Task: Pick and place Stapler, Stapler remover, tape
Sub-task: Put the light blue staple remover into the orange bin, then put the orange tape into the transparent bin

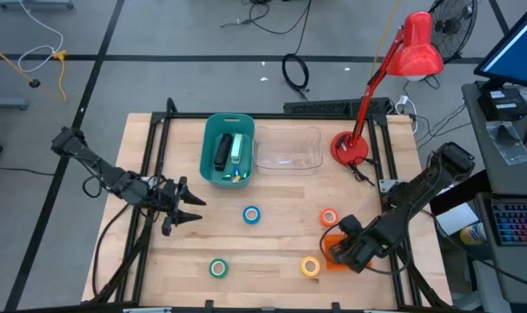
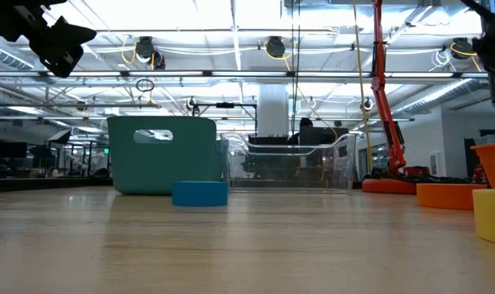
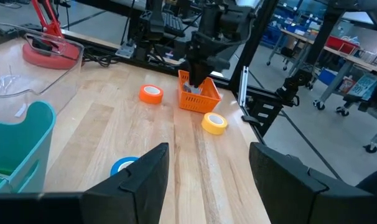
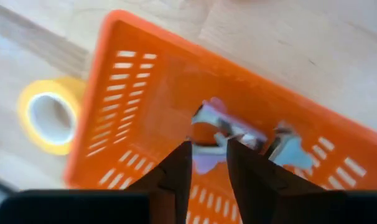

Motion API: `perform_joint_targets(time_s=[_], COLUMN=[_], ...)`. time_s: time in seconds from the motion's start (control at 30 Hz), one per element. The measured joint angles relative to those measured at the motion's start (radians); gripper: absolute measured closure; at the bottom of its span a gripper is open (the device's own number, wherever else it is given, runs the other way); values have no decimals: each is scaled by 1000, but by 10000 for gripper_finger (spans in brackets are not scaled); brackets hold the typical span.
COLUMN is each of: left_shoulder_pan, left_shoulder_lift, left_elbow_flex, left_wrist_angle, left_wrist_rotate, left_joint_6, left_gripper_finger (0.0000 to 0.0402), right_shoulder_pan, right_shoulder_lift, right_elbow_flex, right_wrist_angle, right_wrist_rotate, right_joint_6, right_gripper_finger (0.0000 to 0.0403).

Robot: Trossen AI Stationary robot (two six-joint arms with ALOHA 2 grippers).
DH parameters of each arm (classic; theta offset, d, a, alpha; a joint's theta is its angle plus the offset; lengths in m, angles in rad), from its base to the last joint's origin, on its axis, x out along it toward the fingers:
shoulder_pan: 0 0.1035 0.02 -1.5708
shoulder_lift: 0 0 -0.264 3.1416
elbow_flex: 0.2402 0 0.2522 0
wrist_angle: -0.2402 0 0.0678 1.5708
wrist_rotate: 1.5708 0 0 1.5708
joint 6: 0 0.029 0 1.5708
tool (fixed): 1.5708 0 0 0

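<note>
The right gripper (image 4: pixel 208 163) hangs inside the orange basket (image 4: pixel 145 87) at the table's near right, its two fingers a narrow gap apart, directly over a purple-and-metal staple remover (image 4: pixel 214 134) lying on the basket floor; a second one (image 4: pixel 288 148) lies just beside it. Nothing is clamped between the fingers. The risk here is that the narrow gap straddles only an edge of the remover, so a pinch may skate off the metal jaw or catch the neighbour too, and a lift could drag the light basket along. The yellow tape roll (image 1: pixel 310 266) sits just beside the basket, so any shove of the basket may knock it. The orange roll (image 1: pixel 329 217), blue roll (image 1: pixel 251 215) and green roll (image 1: pixel 217 269) lie apart on the wood. Staplers rest in the teal bin (image 1: pixel 208 148). The left gripper (image 1: pixel 190 209) waits with fingers spread, empty, above the table's left side.
</note>
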Motion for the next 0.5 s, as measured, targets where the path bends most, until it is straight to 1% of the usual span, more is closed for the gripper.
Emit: perform_joint_targets(time_s=[0.13,0.23,0.27,0.3,0.37,0.43,0.5], left_shoulder_pan=[0,0,0,0,0,0,0], left_shoulder_lift=[0,0,0,0,1,2,2], left_elbow_flex=[0,0,0,0,0,0,0], left_wrist_angle=[0,0,0,0,0,0,0], left_wrist_rotate=[0,0,0,1,1,1,1], left_joint_6=[1,3,4,4,10,15,16], left_gripper_finger=[176,176,176,176,176,176,176], right_shoulder_pan=[0,0,1,1,2,-1,-15], right_shoulder_lift=[-65,-125,-143,-160,-188,-206,-214], right_elbow_flex=[0,0,0,0,0,0,0], right_wrist_angle=[6,7,8,15,52,111,175], right_wrist_rotate=[6,14,37,72,200,346,455], right_joint_6=[25,48,51,50,10,-81,-206], right_gripper_finger=[302,308,311,314,320,326,331])
